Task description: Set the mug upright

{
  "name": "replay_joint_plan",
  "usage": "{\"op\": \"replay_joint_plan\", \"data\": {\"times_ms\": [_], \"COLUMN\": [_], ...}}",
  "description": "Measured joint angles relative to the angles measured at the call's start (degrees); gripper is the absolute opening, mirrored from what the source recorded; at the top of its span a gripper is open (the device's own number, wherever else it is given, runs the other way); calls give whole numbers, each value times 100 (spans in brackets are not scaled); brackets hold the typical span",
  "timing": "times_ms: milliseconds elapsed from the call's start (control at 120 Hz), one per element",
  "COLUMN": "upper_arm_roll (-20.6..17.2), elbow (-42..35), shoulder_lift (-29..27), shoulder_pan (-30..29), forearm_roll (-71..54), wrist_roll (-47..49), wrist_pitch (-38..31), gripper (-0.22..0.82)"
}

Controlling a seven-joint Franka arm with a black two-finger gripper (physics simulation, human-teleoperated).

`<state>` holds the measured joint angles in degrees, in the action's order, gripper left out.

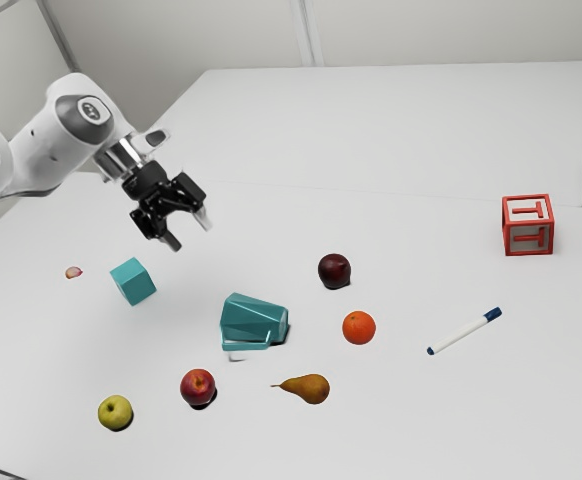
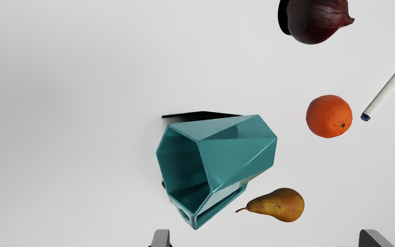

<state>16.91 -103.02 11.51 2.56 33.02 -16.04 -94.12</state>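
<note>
Mug (image 1: 254,321) on its side on tabletop (image 1: 441,420), mouth roughly twd cube (image 1: 133,282), base end twd orange (image 1: 359,327). Not upright. Pincer (image 1: 188,230) above tabletop, open wide, nothing held. Remaining, est.: grip, tip onto base, let go. Pear (image 2: 278,205) nr handle (image 2: 221,207), orange off base end: less room there. Bare space on side opp. handle; tabletop's far edge well away.

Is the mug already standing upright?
No, the teal faceted mug lies on its side, its open mouth facing sideways and its handle low beside the body.
</note>
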Motion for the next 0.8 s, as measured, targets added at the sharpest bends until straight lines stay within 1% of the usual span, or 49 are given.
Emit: {"op": "replay_joint_plan", "data": {"times_ms": [233,375,492,667,800], "upper_arm_roll": [88,92,93,93,62], "elbow": [-226,-706,-934,-1029,-1040], "shoulder_lift": [505,525,545,741,784], "shoulder_pan": [-231,-246,-247,-247,-240], "forearm_roll": [549,862,1038,1235,1359], "wrist_roll": [-497,-759,-941,-1198,-1356], "wrist_pitch": [106,114,110,114,134], "gripper": [60,60,60,60,60]}}
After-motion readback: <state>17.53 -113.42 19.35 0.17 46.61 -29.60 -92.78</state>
